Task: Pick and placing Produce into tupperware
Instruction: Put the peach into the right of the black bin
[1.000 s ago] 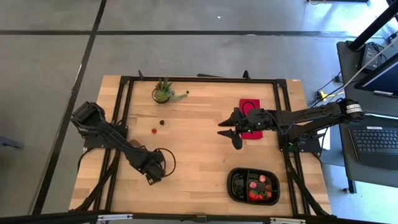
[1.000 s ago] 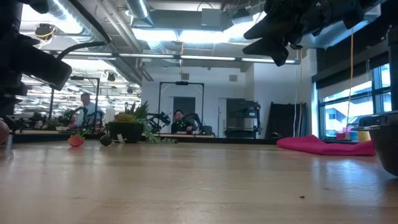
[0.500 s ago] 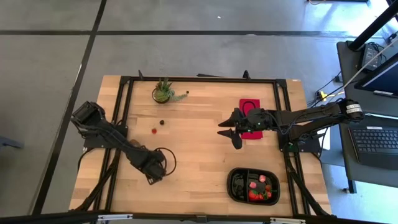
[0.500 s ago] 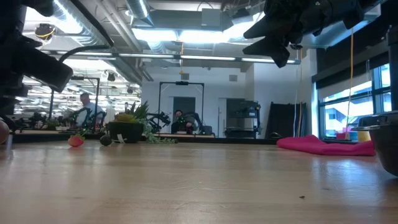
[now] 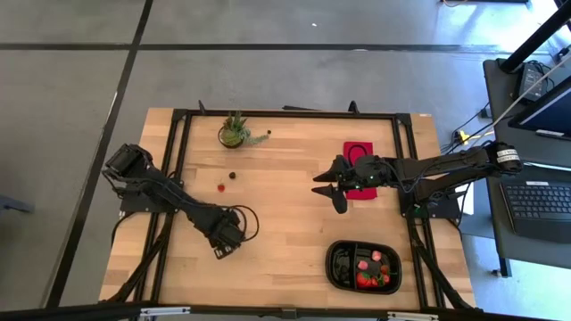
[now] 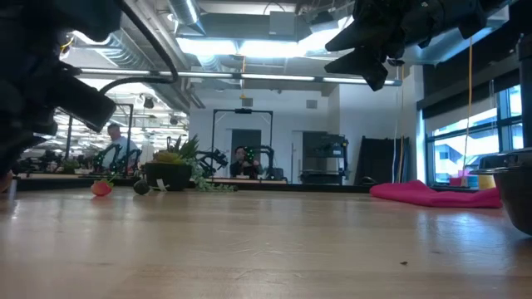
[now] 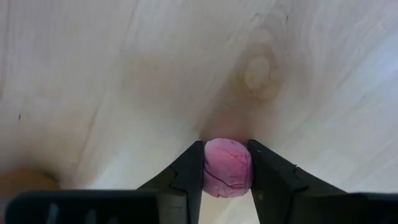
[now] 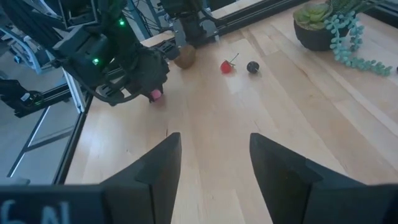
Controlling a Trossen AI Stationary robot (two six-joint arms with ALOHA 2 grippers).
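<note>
The left hand (image 7: 227, 177) pinches a pink berry (image 7: 227, 168) between both fingers, low over the counter (image 5: 285, 218) near its front-left part. The tray (image 5: 363, 266), already holding several red pieces, sits well apart at the front right. A clean lift calls for a firm, centred squeeze before rising. The right hand (image 5: 328, 190) hovers mid-counter, fingers apart and empty. A strawberry (image 5: 221, 187) and dark berry (image 5: 232, 176) lie farther back.
</note>
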